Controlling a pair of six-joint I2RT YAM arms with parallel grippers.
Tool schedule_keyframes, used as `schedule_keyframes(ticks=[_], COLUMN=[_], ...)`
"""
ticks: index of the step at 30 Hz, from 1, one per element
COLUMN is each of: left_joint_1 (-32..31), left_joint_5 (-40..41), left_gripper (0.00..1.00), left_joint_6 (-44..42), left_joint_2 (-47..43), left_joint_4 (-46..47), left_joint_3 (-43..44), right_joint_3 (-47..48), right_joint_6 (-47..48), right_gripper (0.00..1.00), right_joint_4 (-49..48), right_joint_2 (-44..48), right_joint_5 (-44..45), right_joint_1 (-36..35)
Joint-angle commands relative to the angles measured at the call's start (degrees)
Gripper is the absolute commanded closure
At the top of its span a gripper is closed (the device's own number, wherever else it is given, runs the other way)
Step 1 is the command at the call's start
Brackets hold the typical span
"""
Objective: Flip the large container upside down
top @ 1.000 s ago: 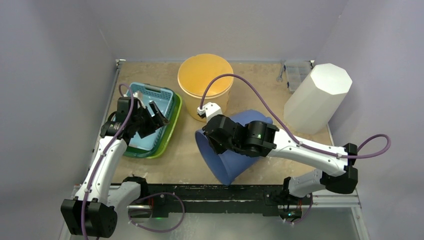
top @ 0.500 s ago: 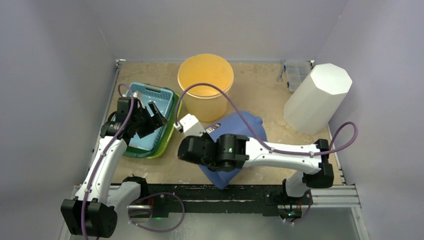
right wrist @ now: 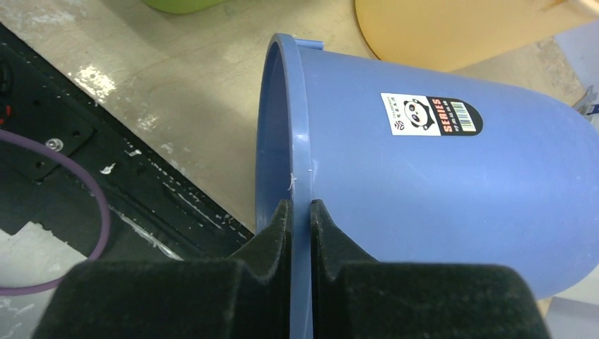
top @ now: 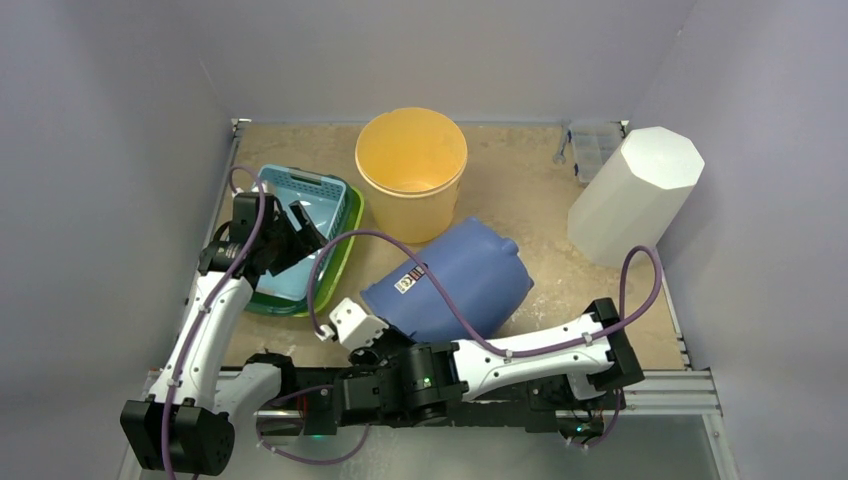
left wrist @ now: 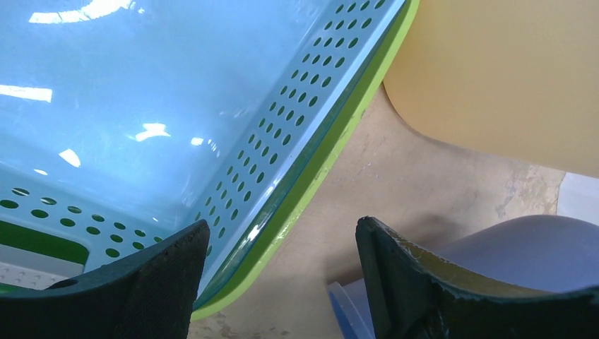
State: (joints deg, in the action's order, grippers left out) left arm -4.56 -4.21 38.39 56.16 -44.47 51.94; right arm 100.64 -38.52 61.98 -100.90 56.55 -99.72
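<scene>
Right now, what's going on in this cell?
The right gripper is clamped on the rim of the blue bucket. The bucket is tipped on its side mid-table with its mouth toward the near edge, so it is not yet upside down. The left gripper hovers open at the edge of the blue basket, which is nested in a green one, and holds nothing. A yellow bucket stands upright behind.
</scene>
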Motion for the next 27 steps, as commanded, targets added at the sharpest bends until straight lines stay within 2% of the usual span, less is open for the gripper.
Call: schedule_keyframes(ticks=[1, 4, 19, 27], left_joint_1=[0.3, 0.3, 0.3, 0.3], left_joint_5=[2.5, 2.5, 2.7, 2.3], left_gripper=[0.25, 0.25, 0.25, 0.25], left_joint_6=[0.9, 1.1, 1.4, 1.7], left_joint_2=[-0.7, -1.0, -1.9, -2.0], left_joint_4=[-0.2, -0.2, -0.8, -0.7], left_joint_3=[2.5, 2.6, 3.1, 3.2], right_joint_3=[-2.0, -4.3, -11.4, -17.6], right_joint_6=[1.3, 4.7, 9.8, 11.6], right_gripper=[1.0, 1.0, 1.0, 1.0], right_joint_4=[0.1, -5.5, -16.0, -21.3], right_joint_2=[-2.7, -2.2, -1.6, 1.3], right_joint_5=[-6.4, -8.7, -12.1, -11.9], right_joint_1=[-1.1, -1.5, -1.4, 4.2])
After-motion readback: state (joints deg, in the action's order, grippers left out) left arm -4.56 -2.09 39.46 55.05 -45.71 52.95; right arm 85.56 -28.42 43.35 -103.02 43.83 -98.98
